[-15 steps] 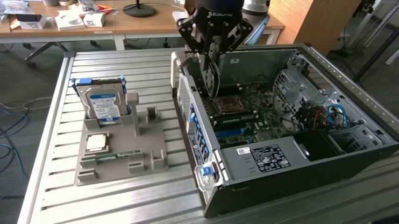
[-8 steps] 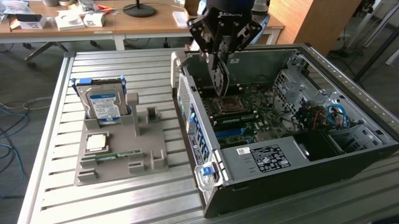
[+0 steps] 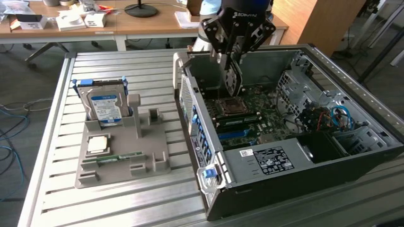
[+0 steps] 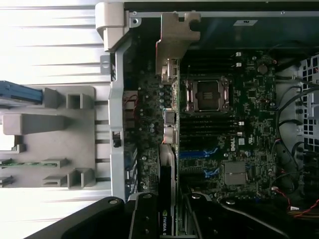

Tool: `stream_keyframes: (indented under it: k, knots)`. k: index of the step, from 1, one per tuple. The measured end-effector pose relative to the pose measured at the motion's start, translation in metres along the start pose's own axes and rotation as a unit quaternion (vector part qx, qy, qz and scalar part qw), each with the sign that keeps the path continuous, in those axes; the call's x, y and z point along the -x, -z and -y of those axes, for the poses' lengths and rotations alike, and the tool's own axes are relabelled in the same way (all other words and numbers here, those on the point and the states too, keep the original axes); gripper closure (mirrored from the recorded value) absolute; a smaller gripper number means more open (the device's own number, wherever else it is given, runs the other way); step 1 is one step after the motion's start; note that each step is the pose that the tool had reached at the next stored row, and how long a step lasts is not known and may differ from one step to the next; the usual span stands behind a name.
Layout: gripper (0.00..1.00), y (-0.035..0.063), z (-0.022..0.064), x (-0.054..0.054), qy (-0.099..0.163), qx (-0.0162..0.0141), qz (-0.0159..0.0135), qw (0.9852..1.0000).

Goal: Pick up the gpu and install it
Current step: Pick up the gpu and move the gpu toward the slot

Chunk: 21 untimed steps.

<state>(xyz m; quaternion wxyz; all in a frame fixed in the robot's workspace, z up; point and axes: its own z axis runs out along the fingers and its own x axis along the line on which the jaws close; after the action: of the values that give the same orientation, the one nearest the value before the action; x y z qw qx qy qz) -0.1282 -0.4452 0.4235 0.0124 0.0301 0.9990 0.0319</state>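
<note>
The gripper [image 3: 231,56], clamped on the gpu [image 3: 233,81] (held edge-down), hangs over the motherboard [image 3: 268,108] inside the open case [image 3: 265,189].

This looks like a robot lab inside an office room. A big silver metal table with long grooves [image 3: 126,198] holds an open black and grey computer case [image 3: 284,184] with a green board full of small parts [image 3: 268,111] inside. A black robot gripper [image 3: 232,60] hangs over the case and pinches the gpu [image 3: 233,82], a thin dark card. Beside the case sits a grey plastic holder [image 3: 120,156] with a boxy hard drive with a blue and white label [image 3: 106,108]. Behind stand brown wooden desks [image 3: 158,22] with small white boxes [image 3: 69,21] and a round black lamp foot [image 3: 141,10]. Blue cables [image 3: 7,112] lie on the grey floor [image 3: 31,71].
</note>
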Motion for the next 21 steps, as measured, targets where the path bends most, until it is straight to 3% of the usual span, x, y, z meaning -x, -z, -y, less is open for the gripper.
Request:
stream_keyframes:
  k: [13, 21]
  knots:
    - [0.74, -0.001, -0.0023, 0.038, 0.0, 0.0, 0.0, 1.0]
    - [0.74, -0.002, -0.0042, 0.069, 0.0, 0.0, 0.0, 1.0]
